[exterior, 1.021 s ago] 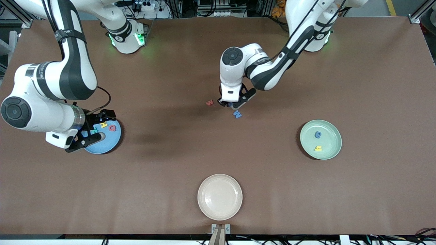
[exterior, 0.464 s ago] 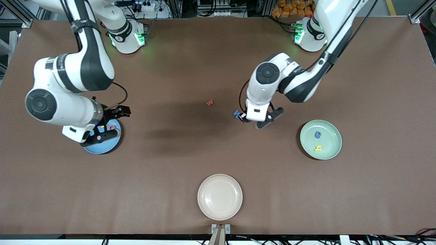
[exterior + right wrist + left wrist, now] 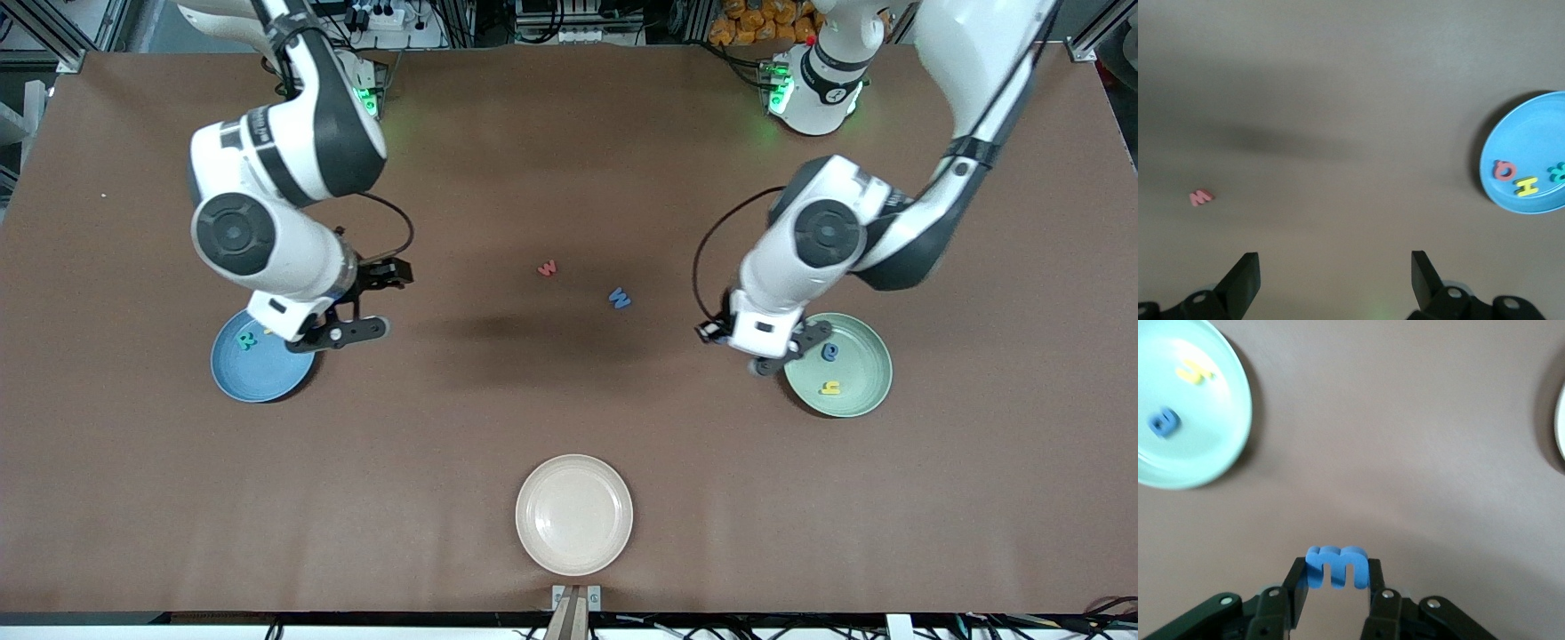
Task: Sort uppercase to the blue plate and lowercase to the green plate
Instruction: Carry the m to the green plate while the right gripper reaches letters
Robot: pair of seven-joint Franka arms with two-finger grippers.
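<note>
**Front view.** The brown, matte counter [image 3: 569,400] carries three round, shallow plates with raised rims. The blue plate [image 3: 258,369] lies toward the right arm's end, with a teal R [image 3: 248,340] on it; the rest of its load is hidden under the right arm. The right gripper [image 3: 342,331] hangs over the counter just beside that plate's rim. The green plate [image 3: 853,364] lies toward the left arm's end and holds a rounded blue e [image 3: 829,352] and a yellow y [image 3: 830,387]. The left gripper [image 3: 772,356] is over the rim of this plate. Mid-counter, apart from both plates, lie a small red w [image 3: 548,268] and, nearer the camera, a larger blue W [image 3: 620,298]. A cream plate [image 3: 574,514] sits nearest the camera.

**Left wrist view.** The left gripper [image 3: 1336,581] is clamped on a thick blue foam letter [image 3: 1336,565], m-like with rounded arches, pinched at its two outer edges. It is over bare counter, with the green plate [image 3: 1205,433] near, and the e [image 3: 1165,422] and y [image 3: 1195,372] on it. A sliver of the cream plate [image 3: 1561,420] shows at the edge.

**Right wrist view.** The right gripper [image 3: 1335,273] has its fingers spread wide with nothing between them. The red w [image 3: 1201,197] lies on the counter. The blue plate [image 3: 1538,143] holds a red Q [image 3: 1504,171], a yellow H [image 3: 1525,187] and the R [image 3: 1558,172].
</note>
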